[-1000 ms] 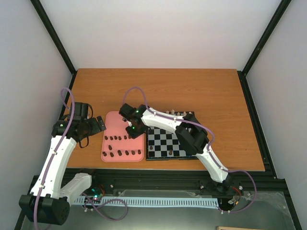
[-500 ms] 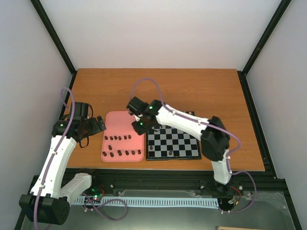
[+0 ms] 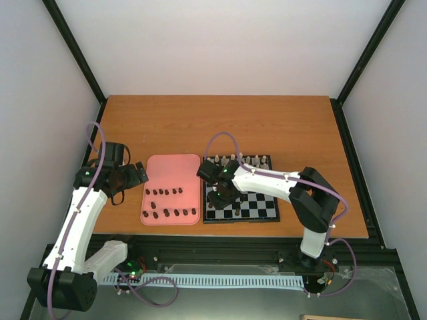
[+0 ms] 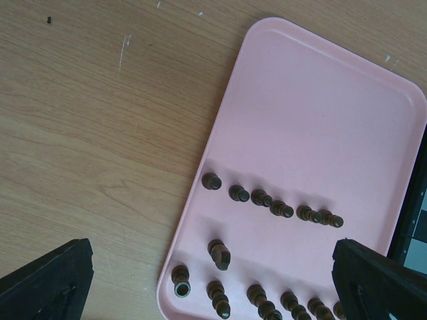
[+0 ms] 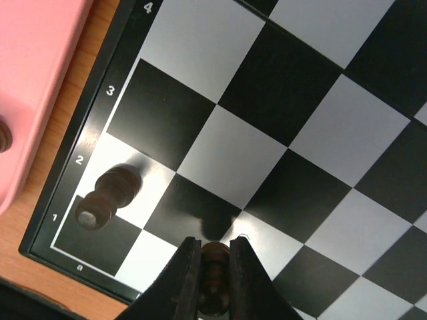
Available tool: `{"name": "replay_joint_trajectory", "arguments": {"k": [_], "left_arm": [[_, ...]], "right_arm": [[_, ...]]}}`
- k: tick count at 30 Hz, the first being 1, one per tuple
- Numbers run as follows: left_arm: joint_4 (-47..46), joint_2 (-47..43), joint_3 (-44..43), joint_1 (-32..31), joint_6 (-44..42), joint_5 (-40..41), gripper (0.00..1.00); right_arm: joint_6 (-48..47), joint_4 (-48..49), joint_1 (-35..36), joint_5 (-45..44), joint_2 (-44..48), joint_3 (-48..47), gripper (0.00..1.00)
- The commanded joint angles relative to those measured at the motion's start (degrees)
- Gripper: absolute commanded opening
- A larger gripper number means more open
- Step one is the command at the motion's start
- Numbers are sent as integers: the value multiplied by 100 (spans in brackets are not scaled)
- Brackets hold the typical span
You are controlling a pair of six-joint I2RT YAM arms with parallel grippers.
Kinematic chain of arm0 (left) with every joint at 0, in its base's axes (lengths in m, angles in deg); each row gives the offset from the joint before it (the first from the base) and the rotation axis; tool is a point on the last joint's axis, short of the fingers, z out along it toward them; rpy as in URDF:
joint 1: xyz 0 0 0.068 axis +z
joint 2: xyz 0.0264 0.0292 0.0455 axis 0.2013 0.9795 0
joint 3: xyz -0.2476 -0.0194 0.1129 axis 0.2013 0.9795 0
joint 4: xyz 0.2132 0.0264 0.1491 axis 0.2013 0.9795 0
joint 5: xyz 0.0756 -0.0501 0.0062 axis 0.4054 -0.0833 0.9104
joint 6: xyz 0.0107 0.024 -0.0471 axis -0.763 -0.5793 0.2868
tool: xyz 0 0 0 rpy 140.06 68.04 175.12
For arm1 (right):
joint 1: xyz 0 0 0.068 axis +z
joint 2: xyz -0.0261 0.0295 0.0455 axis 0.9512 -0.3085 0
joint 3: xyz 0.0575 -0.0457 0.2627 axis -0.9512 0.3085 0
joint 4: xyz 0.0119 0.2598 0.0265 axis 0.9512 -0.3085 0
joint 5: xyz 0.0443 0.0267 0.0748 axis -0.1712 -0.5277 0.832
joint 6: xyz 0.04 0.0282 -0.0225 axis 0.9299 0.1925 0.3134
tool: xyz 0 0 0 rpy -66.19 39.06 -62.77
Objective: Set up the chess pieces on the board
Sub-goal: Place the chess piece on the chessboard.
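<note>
Over on the near-left corner of the board [image 5: 253, 80], the right end effector [image 5: 213, 248] is pinched narrow on one dark brown piece [image 5: 214, 283]. It's held upright between the two fingers, just above a dark square in the second row. Another brown piece [image 5: 107, 197] sits right by it, on the pale square behind the corner's dark one. That one's standing.

The chess pieces [image 4: 261, 198] are tiny, dark reddish-brown turned pegs with little round heads. Most of them are standing upright on the pink tray [image 4: 320, 120], in two loose rows along its near half. One at the near-left end shows a greyish ring on its top. The tray sits just left of the board on the wooden desk [image 3: 200, 127], edges almost touching. A line of cream-white pieces [image 3: 243, 160] stands along the board's far edge.

Writing-wise, the board's black rim has small white numbers 4, 3, 2, 1 running down the left side. There's also a tiny letter under the corner square that looks like an "a". No brand names that I can make out.

The left end effector [image 4: 210, 273] hangs beside the tray's left edge with its fingers spread wide and nothing between them.
</note>
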Motion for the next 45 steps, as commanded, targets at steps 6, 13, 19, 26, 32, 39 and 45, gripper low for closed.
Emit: {"name": "replay_joint_trajectory", "arguments": {"k": [6, 13, 19, 26, 32, 39, 45], "left_arm": [[-102, 6, -51, 40, -78, -64, 100], [-122, 43, -62, 37, -69, -65, 100], [-131, 57, -54, 40, -78, -55, 100], [-123, 66, -63, 48, -90, -67, 100], [-104, 20, -55, 43, -96, -49, 100], [-94, 17, -52, 38, -95, -43, 100], [-113, 10, -55, 45, -86, -64, 100]], "right_arm": [[172, 589, -13, -69, 172, 187, 3], [137, 516, -11, -66, 47, 65, 3], [173, 633, -11, 56, -13, 161, 3], [197, 684, -11, 116, -132, 146, 3], [199, 678, -11, 65, -175, 224, 4], [211, 648, -11, 17, -199, 234, 13], [191, 633, -11, 16, -187, 211, 16]]}}
